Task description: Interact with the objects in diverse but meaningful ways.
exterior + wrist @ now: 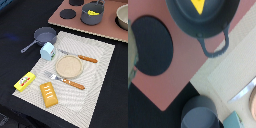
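Observation:
No gripper or arm shows in the exterior view. The yellow cheese wedge [92, 11] [198, 5] lies inside a grey two-handled pot [92, 15] [203, 20] on the brown stove board. Just off the striped placemat [100, 65] stands the grey long-handled saucepan [44, 35] [200, 114] and, beside it on the mat, the small white carton [48, 51] [234, 121]. The yellow red-labelled box [24, 81] sits at the mat's edge on the exterior view's left. The orange-brown scored bread block [49, 95] lies at the front.
A round tan plate [68, 66] sits mid-mat between an orange-handled knife [80, 58] and fork [65, 80]. The brown stove board [107, 27] carries black burner discs [66, 13] [150, 45] and a beige bowl [122, 17]. Dark table surrounds the mat.

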